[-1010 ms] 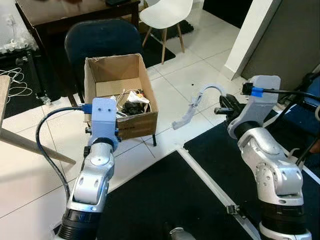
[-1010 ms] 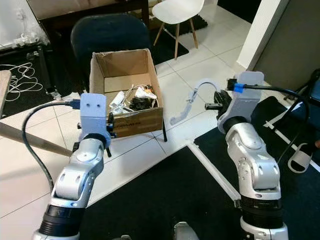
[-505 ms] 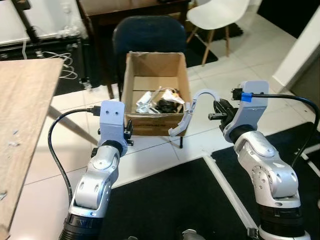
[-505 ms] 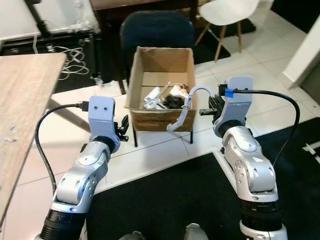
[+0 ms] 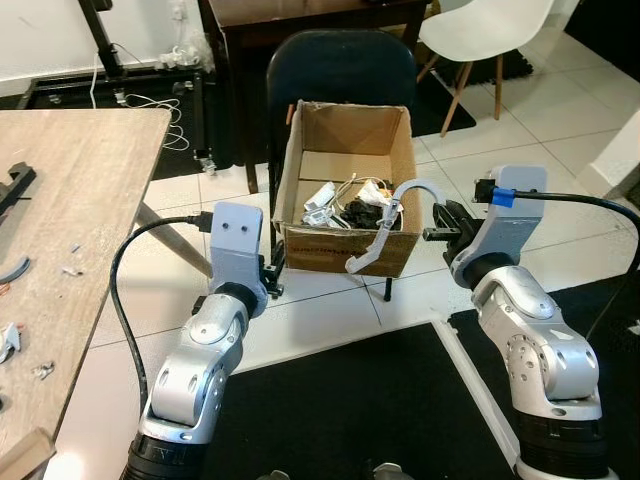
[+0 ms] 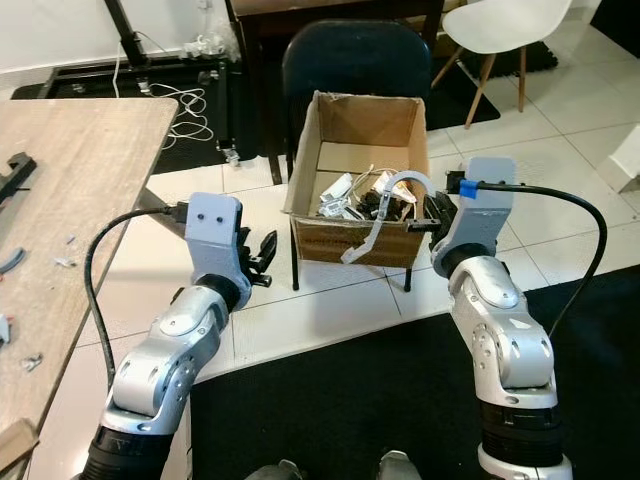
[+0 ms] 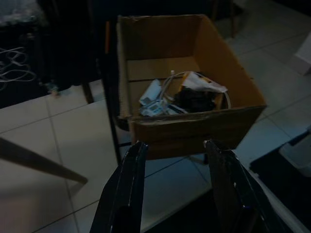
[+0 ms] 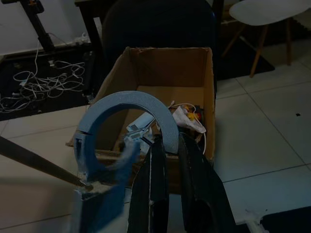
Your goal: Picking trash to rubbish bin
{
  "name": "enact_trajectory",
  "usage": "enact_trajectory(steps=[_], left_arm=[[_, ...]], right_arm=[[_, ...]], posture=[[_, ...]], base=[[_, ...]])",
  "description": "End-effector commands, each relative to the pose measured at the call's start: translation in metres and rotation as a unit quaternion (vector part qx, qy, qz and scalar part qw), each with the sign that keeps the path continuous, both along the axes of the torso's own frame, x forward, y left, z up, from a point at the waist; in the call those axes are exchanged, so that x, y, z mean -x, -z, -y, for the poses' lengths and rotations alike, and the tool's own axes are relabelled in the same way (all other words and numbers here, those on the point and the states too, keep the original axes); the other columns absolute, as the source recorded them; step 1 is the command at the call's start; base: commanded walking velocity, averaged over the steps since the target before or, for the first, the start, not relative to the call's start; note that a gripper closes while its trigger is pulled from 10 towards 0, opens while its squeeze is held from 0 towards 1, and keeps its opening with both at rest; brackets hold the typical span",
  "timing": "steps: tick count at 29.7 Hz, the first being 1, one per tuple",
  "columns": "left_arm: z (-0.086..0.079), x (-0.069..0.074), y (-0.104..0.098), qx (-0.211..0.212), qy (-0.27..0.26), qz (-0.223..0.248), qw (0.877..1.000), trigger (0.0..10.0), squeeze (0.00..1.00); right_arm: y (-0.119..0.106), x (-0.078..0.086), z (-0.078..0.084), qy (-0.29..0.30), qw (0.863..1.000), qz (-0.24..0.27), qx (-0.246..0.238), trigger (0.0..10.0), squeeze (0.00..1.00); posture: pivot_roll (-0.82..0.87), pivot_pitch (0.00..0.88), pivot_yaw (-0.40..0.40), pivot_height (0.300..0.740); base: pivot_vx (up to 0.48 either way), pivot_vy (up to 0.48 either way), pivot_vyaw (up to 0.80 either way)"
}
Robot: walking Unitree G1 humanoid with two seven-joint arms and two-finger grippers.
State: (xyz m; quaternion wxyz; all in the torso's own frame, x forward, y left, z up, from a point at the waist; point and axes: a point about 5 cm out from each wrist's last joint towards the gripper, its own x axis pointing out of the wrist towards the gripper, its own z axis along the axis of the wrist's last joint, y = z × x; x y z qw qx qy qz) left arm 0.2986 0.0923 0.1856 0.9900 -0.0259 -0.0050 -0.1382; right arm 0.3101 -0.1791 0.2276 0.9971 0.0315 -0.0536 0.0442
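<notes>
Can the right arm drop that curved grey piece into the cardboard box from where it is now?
No, it must first move forward over the box: the right gripper holds the curved grey piece well short of the cardboard box, nothing between.

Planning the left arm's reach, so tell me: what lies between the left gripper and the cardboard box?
Bare white floor tile. In the left wrist view, the open left gripper faces the cardboard box with nothing between.

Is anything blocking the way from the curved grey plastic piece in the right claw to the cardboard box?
Nothing visible does. The right claw holds the curved grey plastic piece well short of the open cardboard box, whose top is uncovered.
</notes>
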Motion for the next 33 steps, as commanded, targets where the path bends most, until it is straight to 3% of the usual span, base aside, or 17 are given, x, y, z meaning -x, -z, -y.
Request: enact_trajectory(steps=[1, 9, 33], left_arm=[[0.0039, 0.0044, 0.0009, 0.015, 0.010, 0.000, 1.000, 10.0, 0.00], [0.0054, 0.0052, 0.0016, 0.016, 0.019, -0.005, 1.000, 10.0, 0.00], [0.0045, 0.0058, -0.0012, 0.027, 0.024, -0.001, 0.999, 10.0, 0.00]], right_arm=[[0.0028, 0.0017, 0.0017, 0.004, 1.000, 0.000, -0.004, 10.0, 0.00], [0.0037, 0.0021, 0.0053, 0.010, 1.000, -0.001, -0.005, 10.0, 0.00], [0.0023, 0.0010, 0.0064, 0.011, 1.000, 0.000, -0.006, 10.0, 0.00]], posture=[[0.01, 0.194, 0.016, 0.740], [0.01, 0.201, 0.016, 0.740], [0.01, 0.204, 0.016, 0.740]], base=[[0.000, 0.000, 0.00], [0.186, 0.000, 0.00], [0.453, 0.000, 0.00]])
